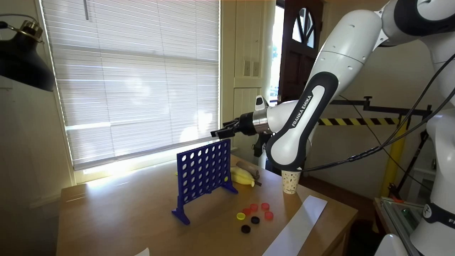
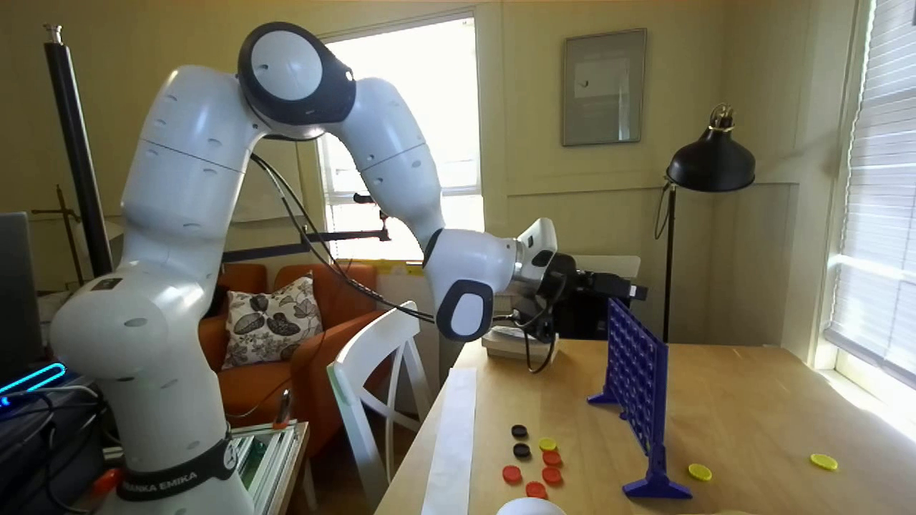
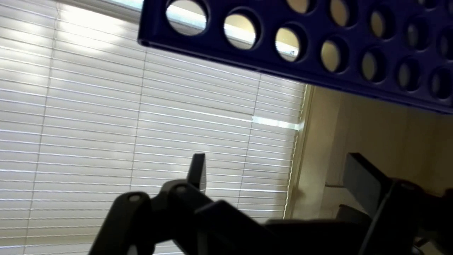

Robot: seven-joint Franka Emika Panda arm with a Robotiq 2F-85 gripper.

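Observation:
My gripper (image 1: pixel 219 129) is open, its black fingers (image 3: pixel 364 180) spread wide with nothing between them. It points roughly level toward the window, high over the table. Closest to it is an upright blue grid board (image 1: pixel 180 181) with rows of round holes. The gripper appears slightly above this board's top edge, and I see no contact. In the wrist view the board (image 3: pixel 212 44) fills the upper right, beyond the fingertips. Beside its foot lie several red discs (image 1: pixel 269 215), two black discs (image 1: pixel 245 229) and a yellow disc (image 1: pixel 241 216). Two more yellow discs (image 2: pixel 700 472) rest across the board.
Bananas (image 1: pixel 241 176) and a brown object (image 1: pixel 250 169) lie behind the board. A speckled cup (image 1: pixel 290 183) stands near the table edge, by a white paper strip (image 1: pixel 300 224). Window blinds (image 1: pixel 142 89) border the table's far side. A black lamp (image 2: pixel 710 161) rises beyond it.

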